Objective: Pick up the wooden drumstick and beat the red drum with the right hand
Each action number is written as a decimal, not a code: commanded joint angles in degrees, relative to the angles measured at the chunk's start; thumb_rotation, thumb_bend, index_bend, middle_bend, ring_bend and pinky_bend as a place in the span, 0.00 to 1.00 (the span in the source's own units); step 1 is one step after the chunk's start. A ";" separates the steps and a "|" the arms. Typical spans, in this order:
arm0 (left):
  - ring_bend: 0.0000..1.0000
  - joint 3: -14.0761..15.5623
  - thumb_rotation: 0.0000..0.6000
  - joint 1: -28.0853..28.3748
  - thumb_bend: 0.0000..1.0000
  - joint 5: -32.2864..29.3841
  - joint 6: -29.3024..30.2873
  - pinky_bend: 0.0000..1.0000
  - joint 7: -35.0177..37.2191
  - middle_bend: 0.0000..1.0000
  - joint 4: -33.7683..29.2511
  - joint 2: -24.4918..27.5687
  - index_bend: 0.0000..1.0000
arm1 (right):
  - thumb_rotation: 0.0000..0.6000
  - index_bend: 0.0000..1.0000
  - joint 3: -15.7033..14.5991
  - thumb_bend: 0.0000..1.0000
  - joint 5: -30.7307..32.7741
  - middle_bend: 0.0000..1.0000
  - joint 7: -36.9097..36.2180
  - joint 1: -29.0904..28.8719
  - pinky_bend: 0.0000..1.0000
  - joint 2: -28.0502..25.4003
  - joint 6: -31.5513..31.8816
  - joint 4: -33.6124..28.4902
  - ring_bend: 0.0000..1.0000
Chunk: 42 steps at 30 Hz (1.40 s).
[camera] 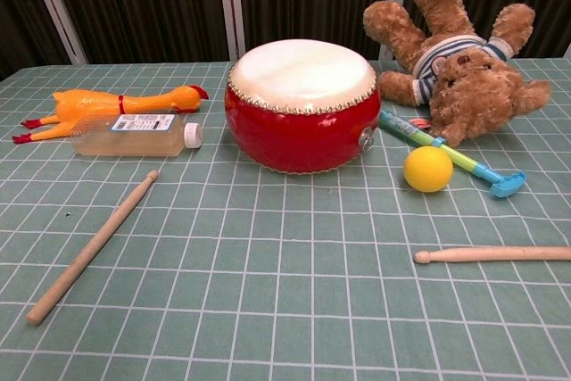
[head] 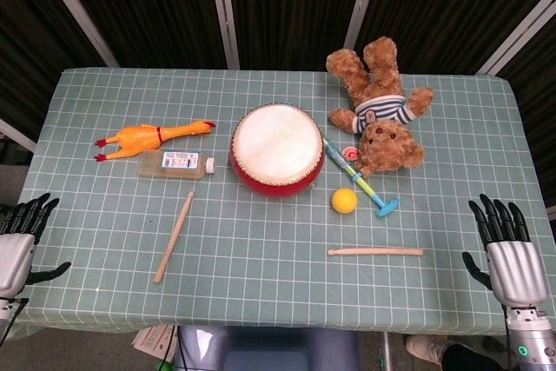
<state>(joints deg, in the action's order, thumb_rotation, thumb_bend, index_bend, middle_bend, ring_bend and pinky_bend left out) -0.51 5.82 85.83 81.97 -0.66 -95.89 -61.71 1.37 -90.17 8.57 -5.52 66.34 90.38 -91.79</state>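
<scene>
Clearly nothing has been grasped yet, so by my reading the task sits at its very first step, the reach for a stick. Seen from the head view, the right hand (head: 514, 258) waits at about four o'clock off the table's near right corner, palm flat, fingers straight and spread, holding nothing; the left hand (head: 19, 245) mirrors it at about eight o'clock, likewise empty with its fingers apart. Neither hand appears in the chest view. The red drum (head: 278, 149) stands upright near the middle of the green checked tablecloth (head: 261, 293), its pale skin facing up. Two wooden sticks lie flat on the cloth: the right drumstick (head: 375, 252) at roughly five o'clock from the drum, lying crosswise with its tip pointing left and its butt end toward the right hand, and the left drumstick (head: 174, 237) at about seven o'clock, angled with its tip toward the drum. A yellow ball (head: 344, 201) and a blue-green toy mallet (head: 365, 182) lie between the drum and the right drumstick, near it but apart. The next move, I judge, calls for bringing the right hand leftward over the right drumstick's butt end, lowering it, and closing around the shaft low enough that the tip can swing freely onto the drumhead.
</scene>
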 commanded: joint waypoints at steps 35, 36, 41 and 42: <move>0.00 0.35 1.00 -0.03 0.01 -0.94 -1.25 0.03 0.45 0.00 -0.98 0.61 0.00 | 1.00 0.16 1.50 0.34 3.26 0.91 6.05 -3.81 0.79 3.00 -9.96 -4.09 0.92; 0.00 0.35 1.00 -0.04 0.01 -0.94 -1.24 0.03 0.43 0.00 -1.03 0.64 0.00 | 1.00 0.19 1.50 0.34 3.93 0.95 6.65 -4.18 0.83 3.24 -11.02 -4.71 0.96; 0.00 0.39 1.00 -0.08 0.01 -0.90 -1.21 0.03 0.44 0.00 -1.10 0.67 0.00 | 1.00 0.36 1.96 0.34 6.86 1.00 10.71 -6.26 0.97 4.95 -15.41 -6.31 1.00; 0.00 0.40 1.00 -0.06 0.01 -0.94 -1.27 0.03 0.45 0.00 -1.11 0.68 0.00 | 1.00 0.39 2.10 0.34 7.29 1.00 11.62 -6.69 0.98 5.51 -16.05 -6.32 1.00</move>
<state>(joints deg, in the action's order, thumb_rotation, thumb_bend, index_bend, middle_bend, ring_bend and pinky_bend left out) -0.12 5.74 84.90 80.72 -0.21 -97.00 -61.03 3.16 -83.90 18.69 -11.23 70.82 75.68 -97.64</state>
